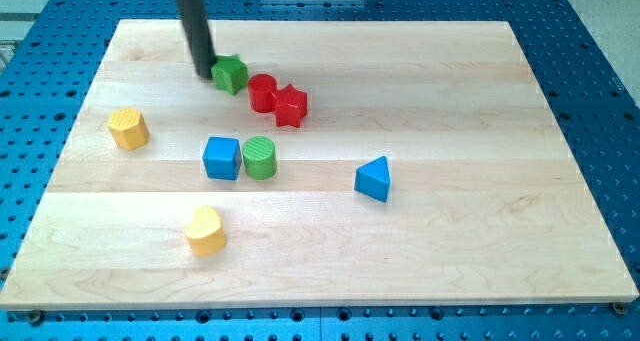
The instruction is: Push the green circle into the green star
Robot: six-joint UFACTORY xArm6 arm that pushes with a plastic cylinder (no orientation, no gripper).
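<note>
Dark rod over a pale wooden worktop (450, 101).
My tip (204, 74) touches the green star (230, 73) near the top edge; ribbed green circle (259, 157) sits mid-board; no claw shows.

My tip (203, 73) touches the green star block (230, 74) at its 9 o'clock; the green circle block (259, 158) sits at the star's 5 o'clock.

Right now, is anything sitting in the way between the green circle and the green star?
Nothing visible blocks it. The green circle sits below the green star with bare wood between them. The blue cube touches the circle's left side, and the red circle lies just right of that path. My tip is at the star's left.
</note>
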